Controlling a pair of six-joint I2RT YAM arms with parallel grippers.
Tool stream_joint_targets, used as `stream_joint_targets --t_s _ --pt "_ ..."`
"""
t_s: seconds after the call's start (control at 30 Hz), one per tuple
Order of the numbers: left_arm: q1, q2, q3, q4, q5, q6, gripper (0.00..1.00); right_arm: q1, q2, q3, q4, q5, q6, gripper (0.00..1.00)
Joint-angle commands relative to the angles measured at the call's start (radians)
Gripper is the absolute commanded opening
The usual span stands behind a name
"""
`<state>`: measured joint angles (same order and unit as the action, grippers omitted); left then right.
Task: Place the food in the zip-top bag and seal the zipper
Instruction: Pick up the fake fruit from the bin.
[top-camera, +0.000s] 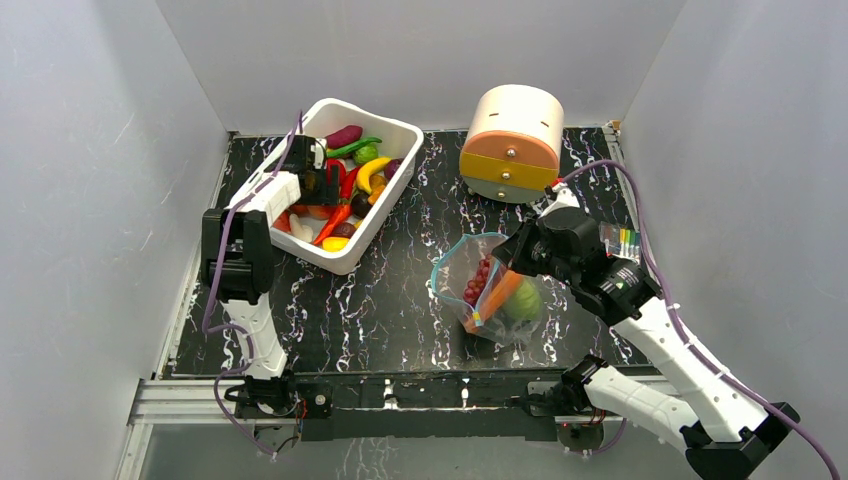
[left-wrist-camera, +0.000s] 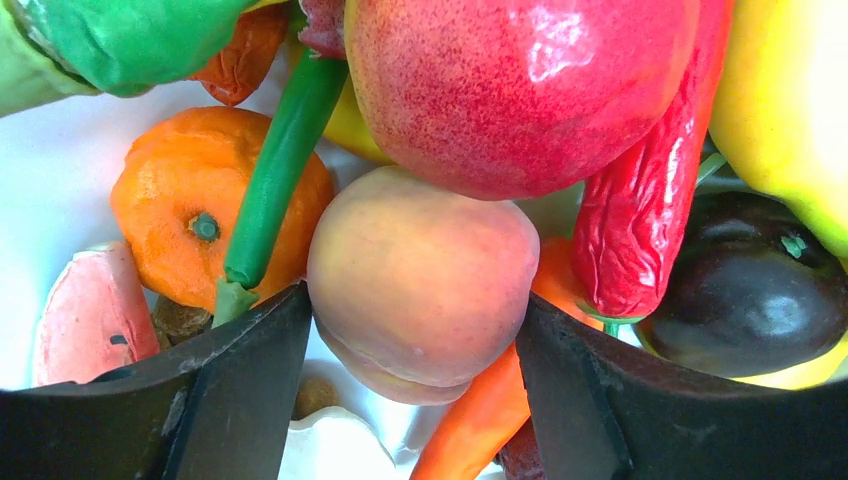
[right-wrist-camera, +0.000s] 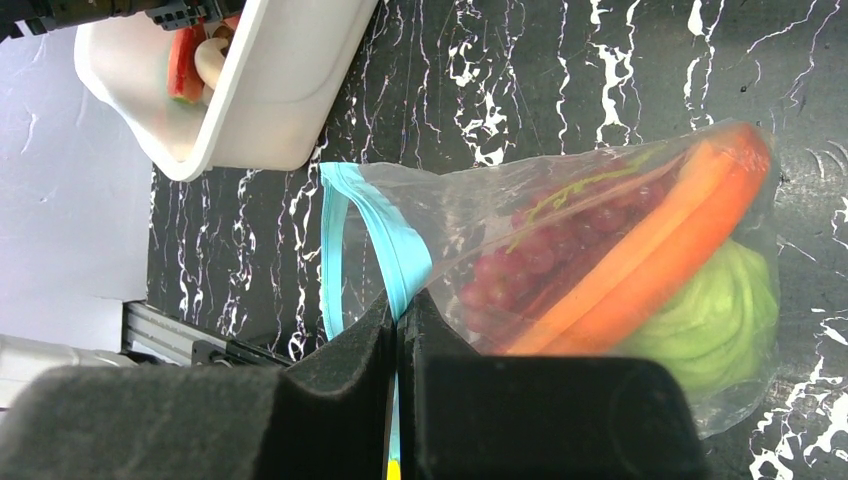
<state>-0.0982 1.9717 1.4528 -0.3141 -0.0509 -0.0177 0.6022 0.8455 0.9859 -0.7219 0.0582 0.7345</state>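
Note:
My left gripper (left-wrist-camera: 412, 300) is down inside the white bin (top-camera: 345, 262), its two black fingers pressed against either side of a pale peach (left-wrist-camera: 420, 280) that lies among other food: an orange (left-wrist-camera: 170, 210), a red chili (left-wrist-camera: 640, 200), a dark eggplant (left-wrist-camera: 750, 290). The zip-top bag (top-camera: 495, 290) lies on the table's middle right and holds red grapes (right-wrist-camera: 540, 260), a carrot (right-wrist-camera: 680, 240) and a green cabbage (right-wrist-camera: 720, 320). Its mouth gapes toward the bin. My right gripper (right-wrist-camera: 400, 310) is shut on the blue-teal zipper (right-wrist-camera: 395, 240) at the mouth edge.
A round cream and orange drawer unit (top-camera: 512, 140) stands at the back, right of the bin. A small pack of coloured items (top-camera: 622, 240) lies by the right wall. Grey walls close in three sides of the black marbled table (top-camera: 390, 300).

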Motion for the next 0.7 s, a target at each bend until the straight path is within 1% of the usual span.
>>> stream_joint_targets --t_s 0.0,0.07,0.23,0.67 --pt "0.003 0.017 0.047 -0.002 -0.003 0.012 0.7 0.002 0.014 0.039 0.111 0.014 0.003 0.0" --pt "0.003 0.016 0.06 -0.011 0.006 0.01 0.63 0.002 0.017 0.04 0.115 0.018 0.006 0.0" --pt "0.002 -0.02 0.065 -0.034 0.032 -0.016 0.55 0.002 0.011 0.036 0.12 0.021 0.015 0.0" --pt "0.002 -0.177 -0.05 -0.085 0.072 -0.117 0.47 0.001 -0.006 0.028 0.109 0.021 0.037 0.0"
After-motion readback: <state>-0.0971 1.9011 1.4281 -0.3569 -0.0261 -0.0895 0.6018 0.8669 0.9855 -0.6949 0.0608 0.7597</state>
